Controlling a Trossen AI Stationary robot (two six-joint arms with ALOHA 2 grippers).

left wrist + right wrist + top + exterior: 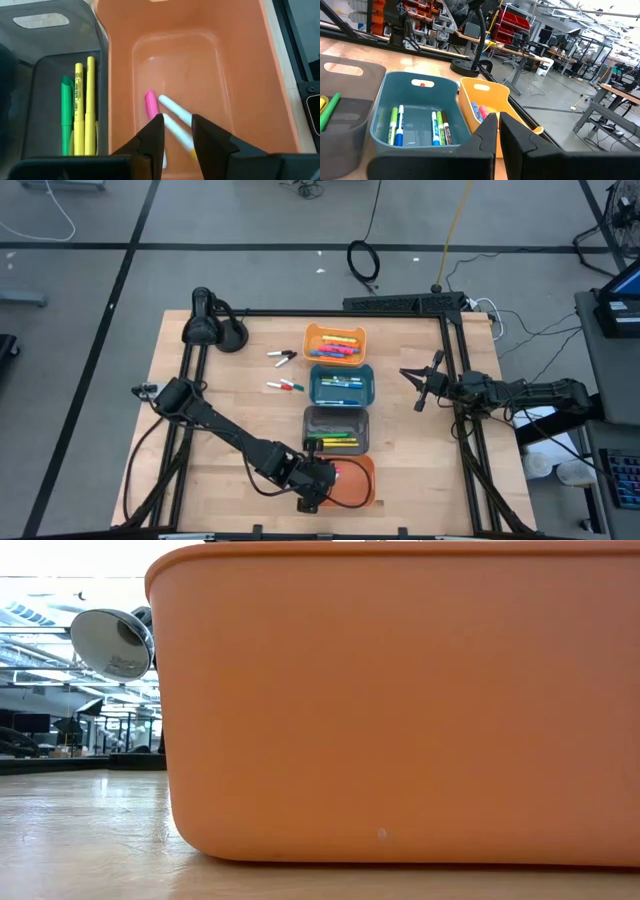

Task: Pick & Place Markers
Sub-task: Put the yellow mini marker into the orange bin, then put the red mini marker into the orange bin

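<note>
Orange bin [400, 700]: fills the low view, at the table's [230, 430] front edge.
Left gripper [177, 132]: over that bin, fingers parted, gripping nothing.
Pink marker [150, 103]: on the bin floor, touching a white marker [175, 110].
Loose markers [283, 371]: left of the bin row.
Right gripper [425, 388]: closed, empty, at the right edge.
Step advice: probably a grasp; lower straight down, clear of the rim.

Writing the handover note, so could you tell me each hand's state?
Left hand: open over the orange bin, holding nothing.
Right hand: shut, empty.
</note>
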